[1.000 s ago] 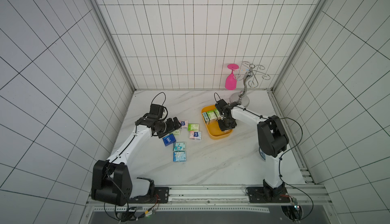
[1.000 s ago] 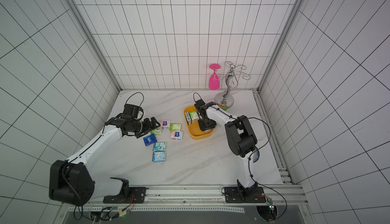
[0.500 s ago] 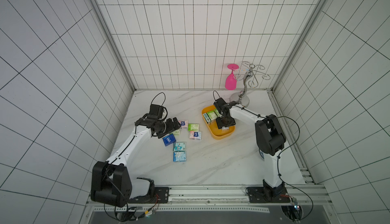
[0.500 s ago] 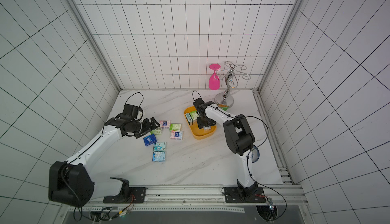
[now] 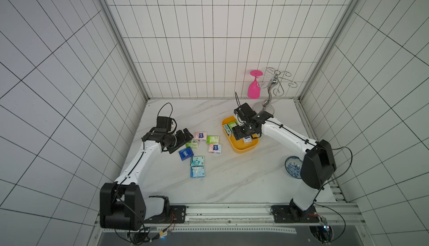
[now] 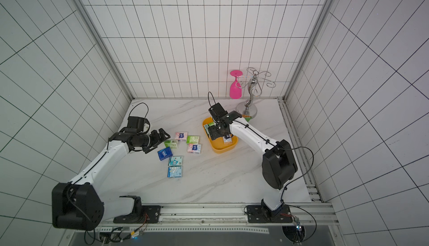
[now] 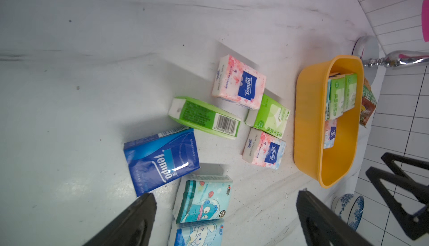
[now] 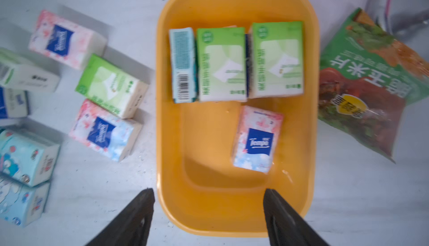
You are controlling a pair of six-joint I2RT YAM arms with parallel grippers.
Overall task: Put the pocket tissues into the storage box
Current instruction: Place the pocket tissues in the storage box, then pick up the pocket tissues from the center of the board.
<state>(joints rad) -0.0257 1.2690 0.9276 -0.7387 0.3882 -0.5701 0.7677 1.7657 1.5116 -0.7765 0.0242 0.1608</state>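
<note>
My right hand [image 8: 209,210] hangs over the near end of the yellow-orange storage box [image 8: 232,229], fingers spread wide and pinching nothing. Just ahead of them a pink-white Tempo packet [image 8: 257,138] lies flat on the box floor, apart from both fingers. Behind it, in a row against the far wall, sit a teal packet on its edge [image 8: 182,65] and two green packets [image 8: 221,64].

My left hand [image 7: 224,212] is spread fully too, empty, low over the loose pocket tissues on the counter [image 7: 81,59]: the dark blue Tempo packet [image 7: 162,160] near one finger and a teal cartoon packet [image 7: 204,198] between the fingers, touching neither that I can see.

A second ago my right hand stood much narrower and farther along the box; since then it has opened out and risen. My left hand has stayed spread in the same spot. In a top view the seven loose packets lie where they lay before.

The green-and-orange snack bag [image 8: 371,77] lies just beside the box.
</note>
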